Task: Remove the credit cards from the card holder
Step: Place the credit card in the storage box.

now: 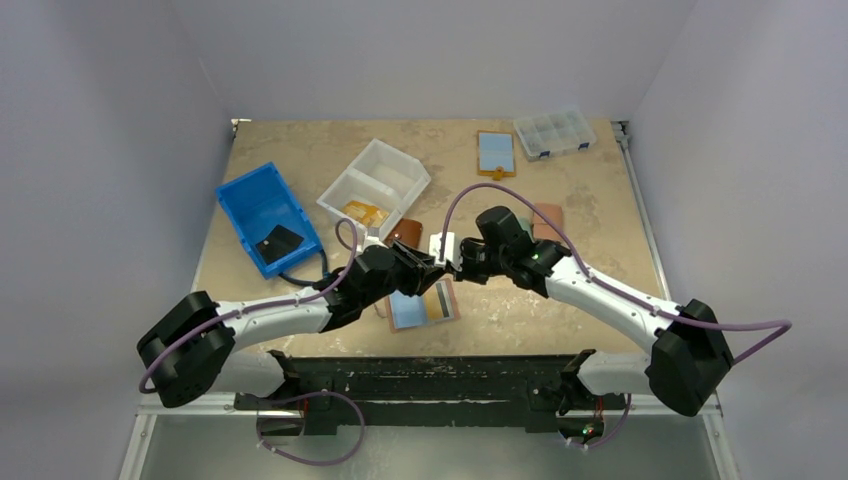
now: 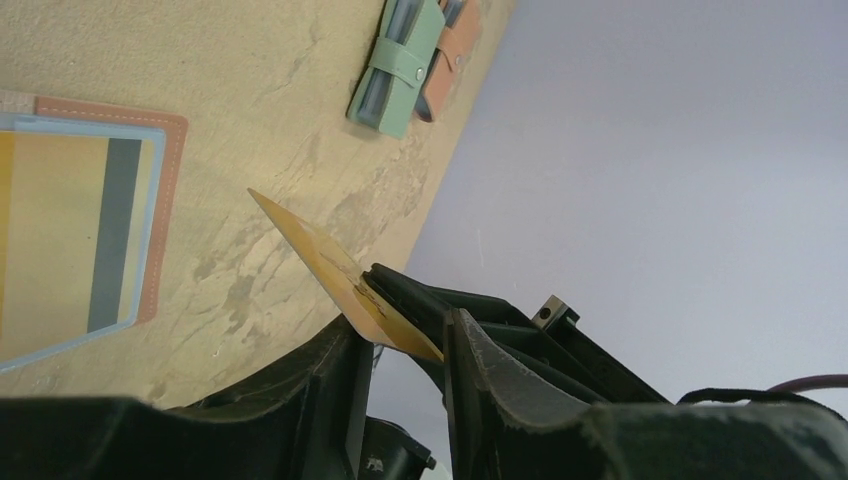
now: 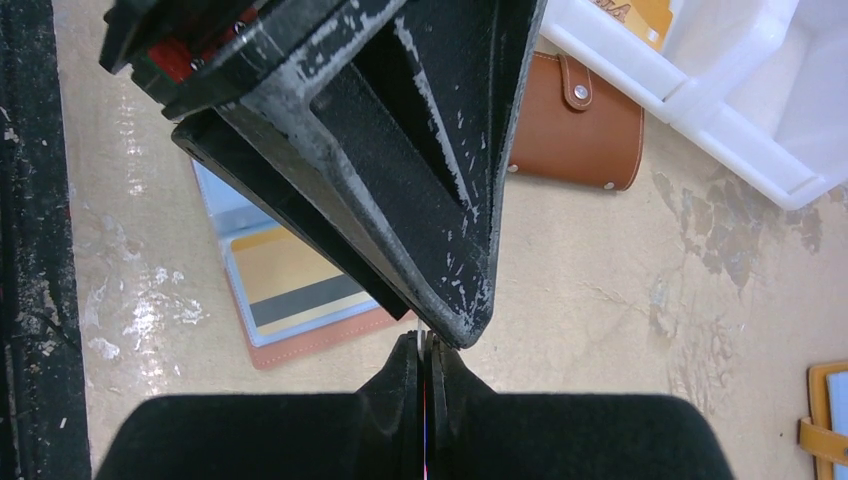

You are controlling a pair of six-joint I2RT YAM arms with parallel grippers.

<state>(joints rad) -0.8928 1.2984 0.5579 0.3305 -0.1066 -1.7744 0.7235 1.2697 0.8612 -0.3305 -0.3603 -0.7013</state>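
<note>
1. Closest to the lens in the right wrist view, the right claw has its two black fingers pressed together on a thin yellow plastic card, which shows there edge-on as a pale sliver.
2. The left claw meets it tip to tip above the tan stone-patterned bench. Its fingers stand apart, and the card's lower end passes between them.
3. The yellow card is held tilted in the air, apart from the open salmon-edged leather card holder, which lies flat on the bench below.
4. In that holder rests a yellow-and-grey striped card with a light-blue border.
5. Farther back, a brown leather snap wallet lies just beside a white plastic divided bin.
</note>
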